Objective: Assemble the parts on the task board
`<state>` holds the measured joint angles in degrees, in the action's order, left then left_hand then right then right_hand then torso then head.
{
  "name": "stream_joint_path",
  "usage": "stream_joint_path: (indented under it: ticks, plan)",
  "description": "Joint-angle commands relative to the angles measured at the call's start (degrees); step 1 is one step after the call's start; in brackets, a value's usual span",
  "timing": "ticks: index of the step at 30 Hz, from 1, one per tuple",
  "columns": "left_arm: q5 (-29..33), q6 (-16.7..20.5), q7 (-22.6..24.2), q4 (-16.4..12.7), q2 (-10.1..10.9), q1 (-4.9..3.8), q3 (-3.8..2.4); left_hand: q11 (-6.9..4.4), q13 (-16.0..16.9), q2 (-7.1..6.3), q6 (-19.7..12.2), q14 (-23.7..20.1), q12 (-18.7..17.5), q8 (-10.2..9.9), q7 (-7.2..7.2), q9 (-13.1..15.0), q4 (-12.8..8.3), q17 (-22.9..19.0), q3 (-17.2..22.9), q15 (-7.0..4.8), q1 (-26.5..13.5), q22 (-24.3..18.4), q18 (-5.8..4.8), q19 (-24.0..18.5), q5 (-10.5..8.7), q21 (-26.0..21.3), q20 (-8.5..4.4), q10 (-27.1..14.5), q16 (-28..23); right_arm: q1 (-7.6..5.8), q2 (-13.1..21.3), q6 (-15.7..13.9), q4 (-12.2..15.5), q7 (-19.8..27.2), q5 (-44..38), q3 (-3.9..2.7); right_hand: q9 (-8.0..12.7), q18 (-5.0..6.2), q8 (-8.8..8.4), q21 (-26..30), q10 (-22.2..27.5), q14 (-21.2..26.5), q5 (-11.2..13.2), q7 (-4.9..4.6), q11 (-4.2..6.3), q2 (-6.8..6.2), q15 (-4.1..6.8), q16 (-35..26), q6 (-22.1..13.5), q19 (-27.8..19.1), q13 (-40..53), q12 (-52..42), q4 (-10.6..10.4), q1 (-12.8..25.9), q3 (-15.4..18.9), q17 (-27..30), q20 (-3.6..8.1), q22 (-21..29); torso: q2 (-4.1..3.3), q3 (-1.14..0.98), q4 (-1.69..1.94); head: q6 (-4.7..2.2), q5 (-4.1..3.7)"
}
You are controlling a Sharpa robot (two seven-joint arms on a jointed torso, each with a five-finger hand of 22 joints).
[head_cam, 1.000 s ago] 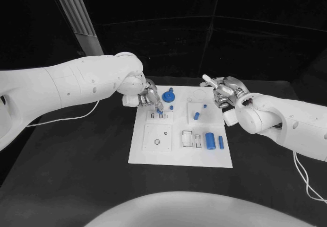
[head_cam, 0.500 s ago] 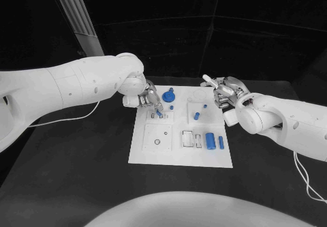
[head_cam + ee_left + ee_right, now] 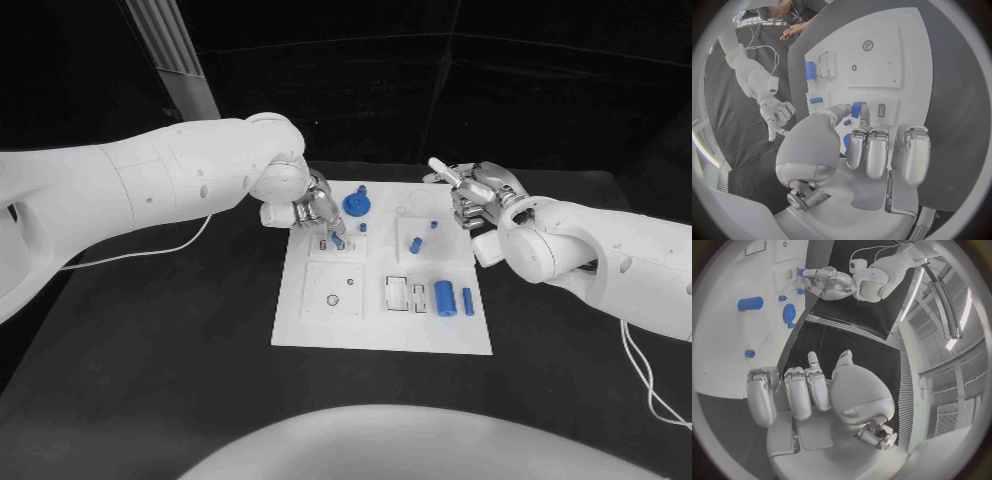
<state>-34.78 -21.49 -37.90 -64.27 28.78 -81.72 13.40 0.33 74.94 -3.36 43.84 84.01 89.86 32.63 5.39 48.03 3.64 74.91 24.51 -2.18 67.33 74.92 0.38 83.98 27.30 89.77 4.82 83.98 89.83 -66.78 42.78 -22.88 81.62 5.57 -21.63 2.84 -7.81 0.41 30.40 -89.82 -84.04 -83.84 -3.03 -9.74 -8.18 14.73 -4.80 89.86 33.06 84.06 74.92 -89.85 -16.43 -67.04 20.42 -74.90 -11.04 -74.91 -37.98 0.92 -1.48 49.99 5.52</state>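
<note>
Head view: the task board point(image 3: 325, 330) lies flat in the middle of the black bench point(image 3: 144, 380). The left robot hand point(image 3: 313, 213) sits over the board's far left corner, fingers pointing down, pinching a small blue part point(image 3: 336, 240) between thumb and finger just above the board. Just beside it stands a blue gear point(image 3: 358, 207) with a small blue peg point(image 3: 362, 227) near it. A short blue pin point(image 3: 415, 244) lies tilted near the board's middle, and a blue cylinder point(image 3: 446, 297) with a thin blue bar point(image 3: 467, 301) next to it lies toward the near right side. The right robot hand point(image 3: 473, 198) hangs over the board's far right edge, fingers loosely curled with nothing in them.

Left wrist view: the left robot hand point(image 3: 873, 150) reaches over the task board point(image 3: 904, 60); thumb and one finger close on the small blue part point(image 3: 857, 109) beside a slot. The blue cylinder point(image 3: 810, 70) and the short blue pin point(image 3: 816, 100) lie further off, and the right robot hand point(image 3: 778, 113) hovers beyond the board's edge.

Right wrist view: the right robot hand point(image 3: 811, 390) holds nothing, its fingers bent side by side over the bench. On the task board point(image 3: 723, 340) the blue gear point(image 3: 789, 315) and the short blue pin point(image 3: 749, 303) show, with the left robot hand point(image 3: 826, 284) at the far side
</note>
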Motion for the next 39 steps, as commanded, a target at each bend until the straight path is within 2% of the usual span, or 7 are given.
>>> stream_joint_path:
  ticks: [1, 24, 28, 39]
  plan:
    - [0.37, 0.82, -0.24, 0.13, -0.12, -0.02, -0.01, -0.49, 15.06, 0.07, 2.46, 5.99, 0.14, -0.1, -2.24, -0.1, -0.12, 15.09, -0.35, -0.32, 0.64, 15.08, -0.38, 6.02, -0.36, 0.23, -0.4, 6.02, 0.17, -0.1, 0.04, -0.11, 0.11, 0.34, -0.1, -0.03, 0.09, -0.41, 0.35, -0.18, -5.96, -6.16, -0.27, -2.62, 0.09, 0.14, 0.18, 0.14, -0.3, 5.94, 15.08, -0.15, -0.08, -0.59, -0.21, -15.1, 0.25, -15.09, 0.02, -0.01, 0.01, 0.01, -0.04]
    - [-0.92, 1.61, -0.36, 0.98, -1.09, 0.46, -0.01, -0.6, 15.06, 0.39, 2.55, 5.99, 0.14, -0.3, -2.33, -0.13, -0.56, 15.09, -0.32, -0.42, 1.58, 15.08, -0.38, 6.02, -0.24, 0.23, -0.49, 6.02, 0.17, -0.1, -0.02, -0.08, 0.08, 0.39, -0.1, -0.03, 0.09, -0.41, 0.35, -0.18, -5.96, -6.16, -0.27, -2.62, 0.09, 0.14, 0.18, 0.14, -0.3, 5.94, 15.08, -0.15, -0.08, -0.59, -0.21, -15.1, 0.25, -15.09, 0.01, 0.0, 0.01, 0.01, 0.04]
    - [-2.72, 1.81, -0.2, 0.91, -1.15, 0.55, -0.01, -0.6, 15.06, 0.43, 2.52, 5.99, 0.14, -0.34, -2.32, -0.13, -0.63, 15.09, -0.31, -0.43, 1.71, 15.08, -0.38, 6.02, -0.21, 0.23, -0.5, 6.02, 0.17, -0.1, 0.02, -0.03, 0.09, 0.37, -0.1, -0.03, 0.09, -0.41, 0.35, -0.18, -5.96, -6.16, -0.27, -2.62, 0.09, 0.14, 0.18, 0.14, -0.3, 5.94, 15.08, -0.15, -0.08, -0.59, -0.21, -15.1, 0.25, -15.09, 0.0, -0.02, 0.1, 0.01, 0.03]
    - [-4.89, 1.6, -0.22, 1.22, -1.15, 0.69, -0.01, -0.58, 15.06, 0.59, 2.51, 5.99, 0.14, -0.39, -2.28, -0.13, -0.62, 15.09, -0.27, -0.45, 1.82, 15.08, -0.38, 6.02, -0.17, 0.23, -0.51, 6.02, 0.17, -0.1, -0.15, 0.05, 0.04, 0.38, -0.1, -0.03, 0.09, -0.41, 0.35, -0.18, -5.96, -6.16, -0.27, -2.62, 0.09, 0.14, 0.18, 0.14, -0.3, 5.94, 15.08, -0.15, -0.08, -0.59, -0.21, -15.1, 0.25, -15.09, 0.0, -0.02, 0.0, 0.01, 0.22]
